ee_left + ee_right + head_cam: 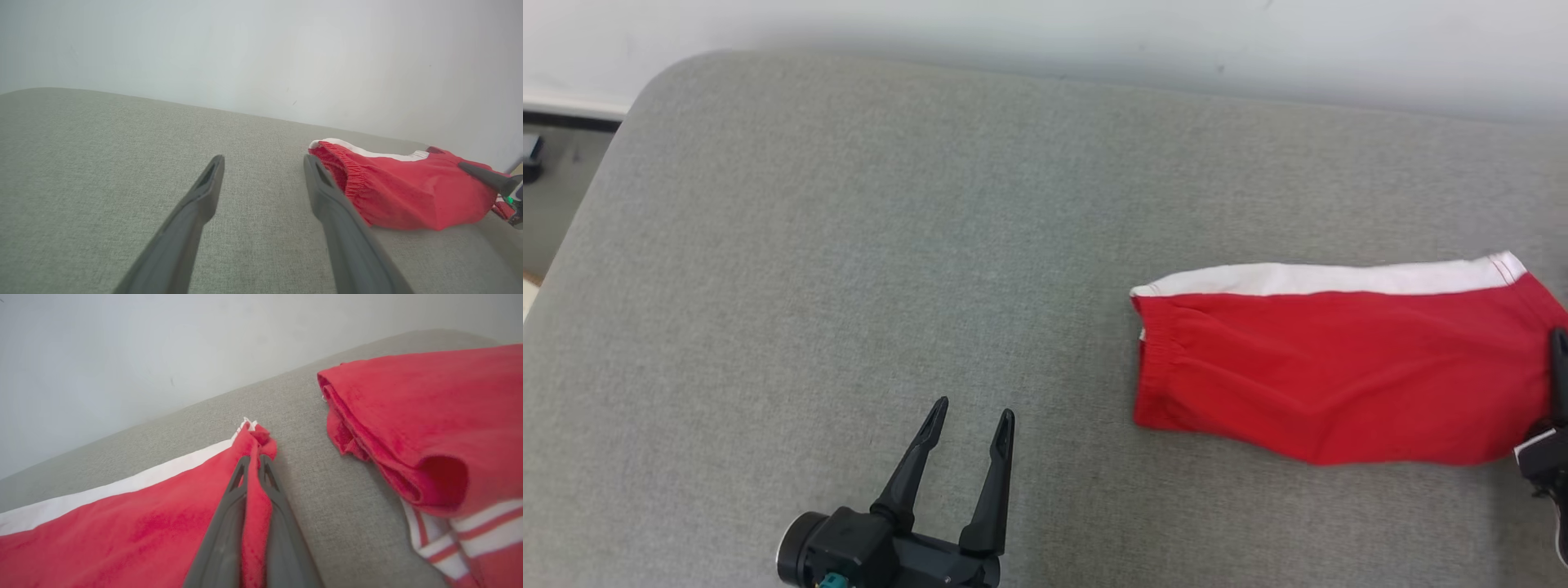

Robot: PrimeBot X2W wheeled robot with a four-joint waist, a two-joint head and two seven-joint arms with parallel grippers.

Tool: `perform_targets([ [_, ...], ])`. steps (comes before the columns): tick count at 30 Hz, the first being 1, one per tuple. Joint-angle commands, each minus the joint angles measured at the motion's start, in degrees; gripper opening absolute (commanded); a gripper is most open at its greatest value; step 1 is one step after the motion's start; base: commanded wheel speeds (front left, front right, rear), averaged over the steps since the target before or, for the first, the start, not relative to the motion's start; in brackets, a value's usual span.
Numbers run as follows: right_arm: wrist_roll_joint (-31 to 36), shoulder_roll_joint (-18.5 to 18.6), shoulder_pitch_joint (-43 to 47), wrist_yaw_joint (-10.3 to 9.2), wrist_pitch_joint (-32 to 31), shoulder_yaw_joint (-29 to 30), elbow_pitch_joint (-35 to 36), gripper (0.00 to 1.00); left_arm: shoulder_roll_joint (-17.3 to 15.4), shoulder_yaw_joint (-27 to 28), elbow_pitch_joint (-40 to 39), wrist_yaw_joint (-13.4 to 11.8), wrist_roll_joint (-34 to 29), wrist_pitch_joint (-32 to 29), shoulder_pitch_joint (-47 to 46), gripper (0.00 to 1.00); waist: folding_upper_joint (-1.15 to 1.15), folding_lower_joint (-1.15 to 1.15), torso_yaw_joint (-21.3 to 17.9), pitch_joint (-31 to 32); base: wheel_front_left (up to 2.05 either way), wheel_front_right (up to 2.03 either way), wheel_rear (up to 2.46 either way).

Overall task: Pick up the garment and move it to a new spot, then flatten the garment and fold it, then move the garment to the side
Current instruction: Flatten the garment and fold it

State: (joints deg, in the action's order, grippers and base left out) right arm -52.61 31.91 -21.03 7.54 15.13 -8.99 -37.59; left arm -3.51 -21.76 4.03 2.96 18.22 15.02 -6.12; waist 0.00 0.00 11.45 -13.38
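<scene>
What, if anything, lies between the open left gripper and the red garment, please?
The head view shows just bare grey cushion between the left gripper and the red garment.

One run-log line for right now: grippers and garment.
left gripper: open, above bare cushion | right gripper: shut on edge of red garment | red garment: mostly flat on cushion

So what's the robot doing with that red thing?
It's working on a red garment with a white stripe, which lies flat on the grey cushion. The right end effector is shut on one corner of it, pinching the fabric. The left end effector is open over bare cushion, holding nothing. A second red striped cloth lies close beside the pinched corner.
</scene>
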Motion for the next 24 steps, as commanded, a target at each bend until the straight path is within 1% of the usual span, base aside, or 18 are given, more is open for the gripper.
perform_targets([
  [1, 0.9, -0.2, 0.5, -0.13, 0.0, 0.6, 0.2, 0.00, -0.2, 0.2, -0.1, -0.1, -0.2, 0.1, 0.8, 1.00, 0.00, 0.00, -1.2, 1.2, 0.00, 0.00, 0.00],
  [5, 4.3, -1.8, 0.1, -0.13, 0.0, 2.8, 0.9, 0.00, -0.2, 0.6, 0.0, 0.0, -0.4, 0.1, 1.3, 1.00, 0.00, 0.00, -1.7, 2.2, 0.00, 0.00, 0.00],
  [10, 7.8, -4.1, -0.8, -0.13, 0.0, 1.5, 4.3, 0.00, 0.0, 0.9, 0.4, -0.1, 0.1, 0.1, 2.0, 1.00, 0.00, 0.00, -2.0, 3.6, 0.00, 0.00, 0.00],
  [16, 10.8, -6.1, -1.2, -0.13, 0.0, -2.7, 10.3, 0.00, 0.0, 1.3, 0.3, -0.4, -0.4, 0.1, 2.8, 1.00, 0.00, 0.00, -2.4, 5.4, 0.00, 0.00, 0.00],
  [20, 12.8, -7.0, -1.3, -0.13, 0.0, -7.2, 13.8, 0.00, 0.1, 1.2, 0.2, -0.5, -0.3, 0.1, 3.5, 1.00, 0.00, 0.00, -2.5, 6.2, 0.00, 0.00, 0.00],
  [24, 14.5, -8.6, -1.9, -0.13, 0.0, -11.6, 15.3, 0.00, 0.1, 1.4, -0.1, -0.6, -0.2, 0.1, 3.9, 1.00, 0.00, 0.00, -2.6, 6.6, 0.00, 0.00, 0.00],
])
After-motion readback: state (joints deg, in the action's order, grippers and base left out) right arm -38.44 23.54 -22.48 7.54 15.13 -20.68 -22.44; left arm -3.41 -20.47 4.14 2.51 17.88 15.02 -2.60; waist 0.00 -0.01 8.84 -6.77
